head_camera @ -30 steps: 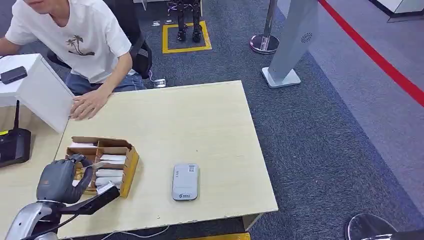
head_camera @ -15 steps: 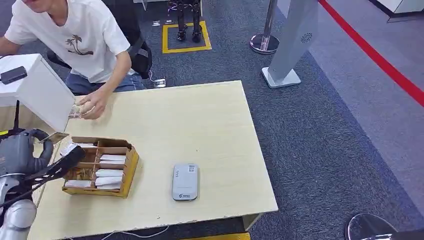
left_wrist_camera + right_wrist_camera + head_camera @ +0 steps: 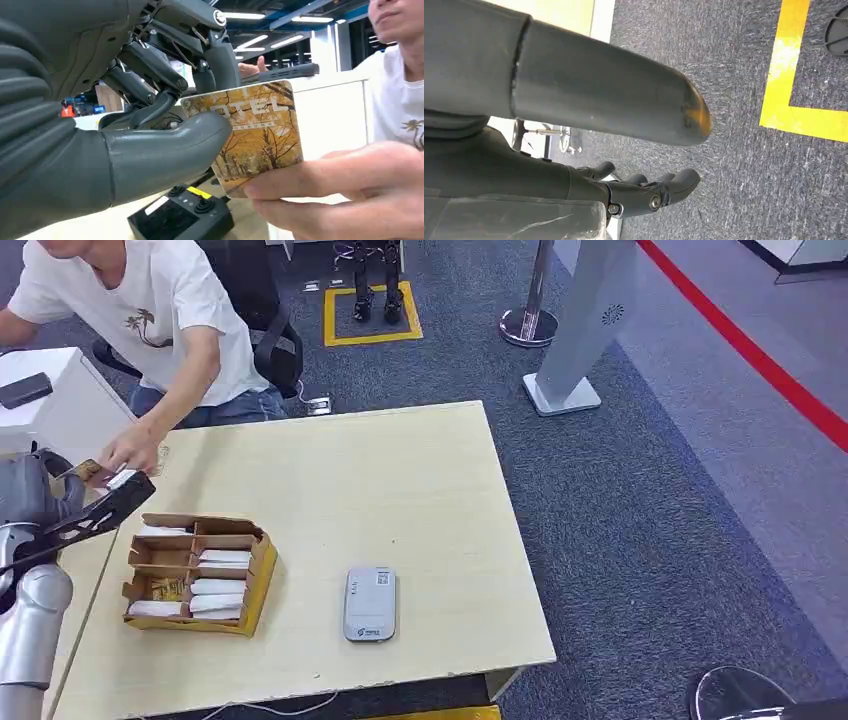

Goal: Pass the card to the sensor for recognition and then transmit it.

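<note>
My left hand (image 3: pixel 35 490) is raised at the table's far left and pinches a hotel card (image 3: pixel 83 470) printed with autumn trees. In the left wrist view my thumb (image 3: pixel 165 150) presses the card (image 3: pixel 260 135) against my dark fingers. A person's hand (image 3: pixel 130 448) reaches in, and its fingers (image 3: pixel 350 185) grip the card's opposite edge. The grey card sensor (image 3: pixel 371 603) lies flat near the table's front edge, well to the right of my left hand. My right hand (image 3: pixel 524 165) hangs over the carpet with its fingers apart, holding nothing.
A cardboard box (image 3: pixel 262 570) with several white cards in compartments sits on the table (image 3: pixel 400 480) left of the sensor. A white box (image 3: pixel 70 410) stands at the far left, and a black controller (image 3: pixel 182 217) lies below my left hand. The person in a white shirt (image 3: pixel 170 310) leans in.
My left hand rose from the cardboard box with the card and swung out to the far left. The person's hand left the table and took hold of the card's edge.
</note>
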